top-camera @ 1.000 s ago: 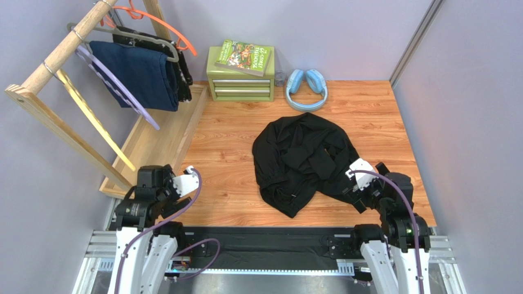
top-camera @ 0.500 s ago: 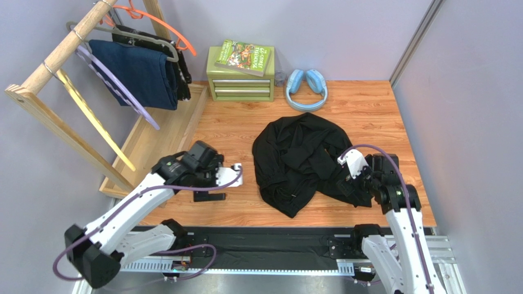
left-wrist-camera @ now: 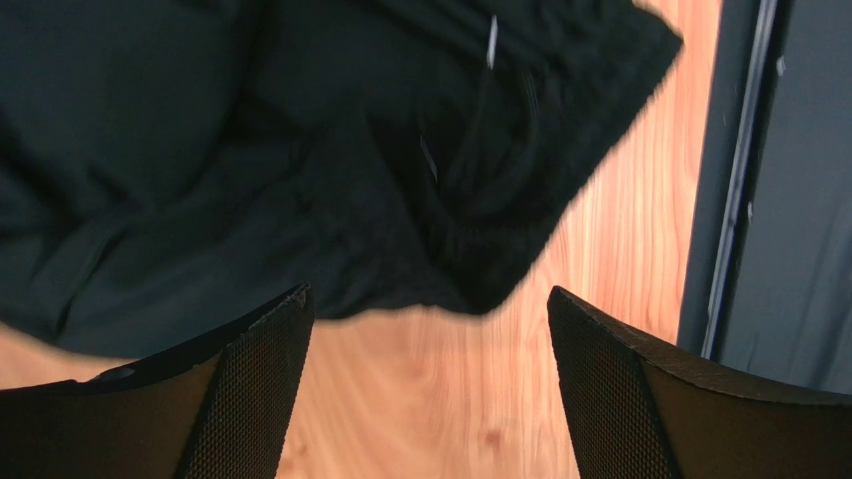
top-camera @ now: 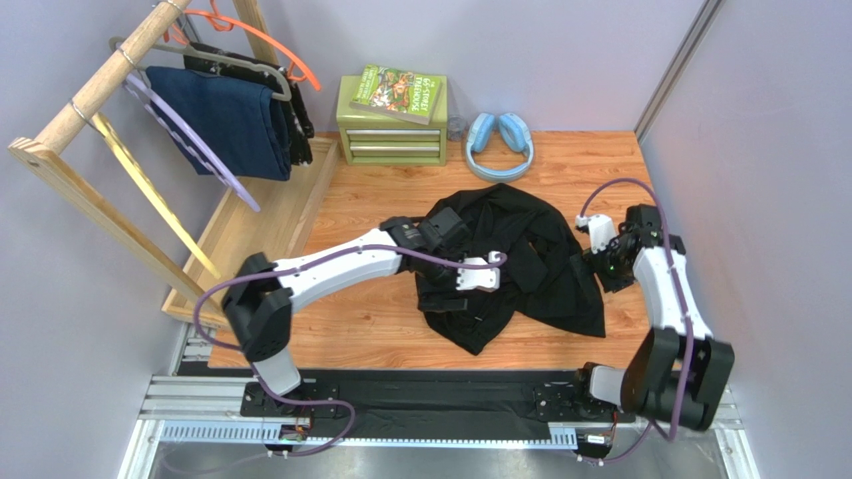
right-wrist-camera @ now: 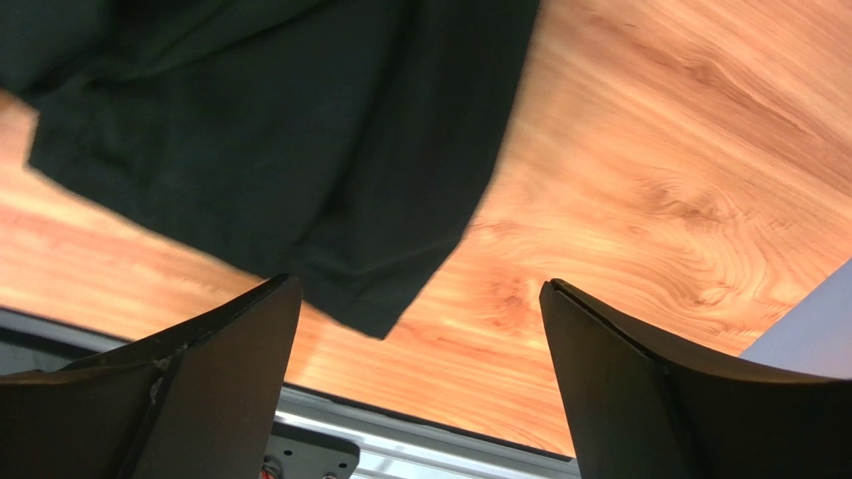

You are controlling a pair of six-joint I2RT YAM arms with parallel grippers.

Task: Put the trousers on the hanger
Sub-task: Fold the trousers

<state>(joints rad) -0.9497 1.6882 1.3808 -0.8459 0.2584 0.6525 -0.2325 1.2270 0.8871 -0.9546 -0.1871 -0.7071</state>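
The black trousers (top-camera: 520, 249) lie crumpled in a heap on the wooden floor, and they also show in the wrist views as trousers (left-wrist-camera: 250, 150) and trousers (right-wrist-camera: 270, 130). The lavender hanger (top-camera: 190, 140) hangs on the wooden rack at the far left, far from both arms. My left gripper (top-camera: 462, 284) reaches over the heap's left half. It is open; in its wrist view the left gripper (left-wrist-camera: 428, 291) has only the cloth's edge and bare wood between the fingers. My right gripper (top-camera: 598, 264) hovers at the heap's right edge. The right gripper (right-wrist-camera: 419, 282) is open and empty.
The wooden rack (top-camera: 110, 70) also carries a navy garment (top-camera: 235, 120), a grey hanger (top-camera: 250, 68) and an orange hanger (top-camera: 270, 45). A green drawer box (top-camera: 392, 130) with a book and blue headphones (top-camera: 500, 143) stand at the back. A grey wall (top-camera: 760, 200) runs along the right.
The left arm swung out from beside its base to over the trousers. The right arm moved forward and down along the heap's right edge. Both grippers stayed open.
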